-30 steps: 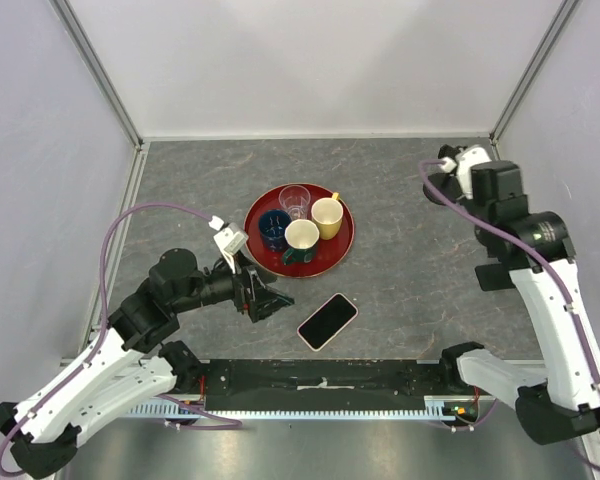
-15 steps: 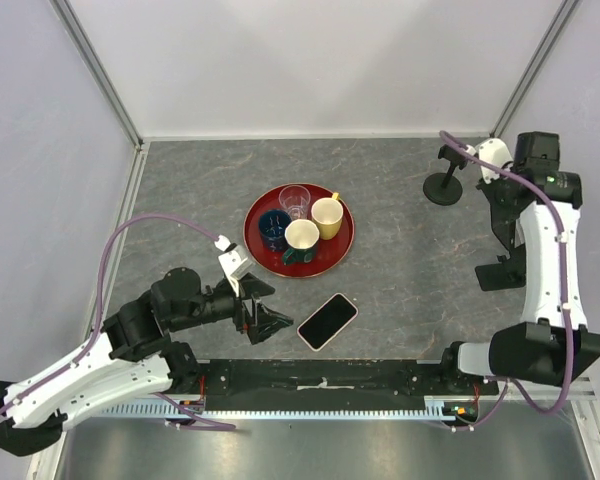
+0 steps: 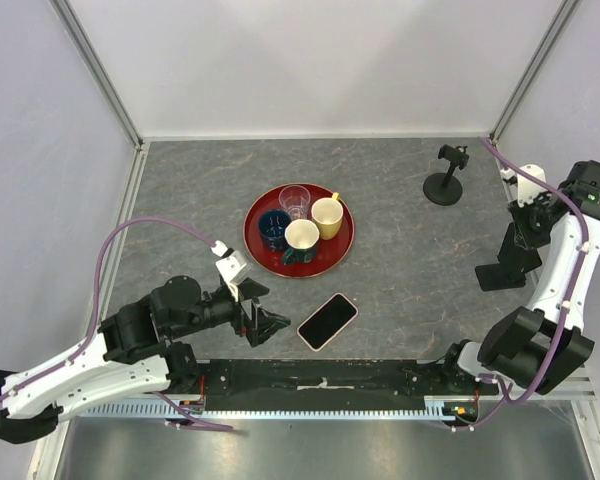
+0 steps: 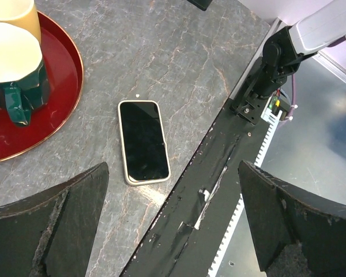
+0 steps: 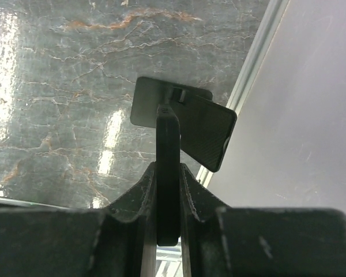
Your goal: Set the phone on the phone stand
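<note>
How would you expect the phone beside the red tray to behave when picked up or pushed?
The phone lies flat, screen up, on the table, so it probably offers little edge to grip and may slide when pushed. Its glossy screen looks slippery. It seems a thin rigid slab, unlikely to bend or roll.

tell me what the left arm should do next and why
Probably ease the open left fingers forward and down to straddle the phone. It lies flat on the table, untouched, just ahead of them. The right fingers pinch a thin, flat black piece, so the pickup looks like what's left.
</note>
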Robot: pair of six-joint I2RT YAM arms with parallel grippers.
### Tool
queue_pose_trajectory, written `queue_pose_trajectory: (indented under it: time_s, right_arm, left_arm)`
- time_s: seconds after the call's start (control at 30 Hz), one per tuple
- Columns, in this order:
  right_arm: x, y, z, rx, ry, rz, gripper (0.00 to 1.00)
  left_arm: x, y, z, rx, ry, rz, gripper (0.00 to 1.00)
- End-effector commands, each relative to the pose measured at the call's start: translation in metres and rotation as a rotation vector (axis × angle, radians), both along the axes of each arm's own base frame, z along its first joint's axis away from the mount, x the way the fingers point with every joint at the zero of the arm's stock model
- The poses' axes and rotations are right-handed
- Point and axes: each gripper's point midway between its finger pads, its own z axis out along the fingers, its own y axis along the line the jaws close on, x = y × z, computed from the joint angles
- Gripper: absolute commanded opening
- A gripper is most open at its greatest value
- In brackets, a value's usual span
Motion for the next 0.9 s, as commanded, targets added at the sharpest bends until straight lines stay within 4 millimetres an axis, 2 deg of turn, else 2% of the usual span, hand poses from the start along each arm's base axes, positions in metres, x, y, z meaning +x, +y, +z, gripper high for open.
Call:
queue_pose_trajectory:
  time_s: [0.0,0.27,0.53,0.87]
  right_arm:
    - [0.011,0.006,0.016,0.033,-0.120,0.048,0.00]
    - [0.014,-0.019,0.015,0.090,-0.214,-0.069,0.00]
    - [0.013,-0.029,0.003,0.118,-0.234,-0.122,0.00]
    - [0.018,-0.035,0.003,0.155,-0.263,-0.146,0.00]
  left_arm:
    - [0.004,0.002,0.000,0.017,-0.039,0.014,1.00]
    - [0.000,0.000,-0.002,0.027,-0.040,-0.003,1.00]
    - [-0.002,-0.001,-0.003,0.032,-0.043,-0.014,1.00]
    - [-0.006,-0.002,-0.003,0.034,-0.047,-0.028,1.00]
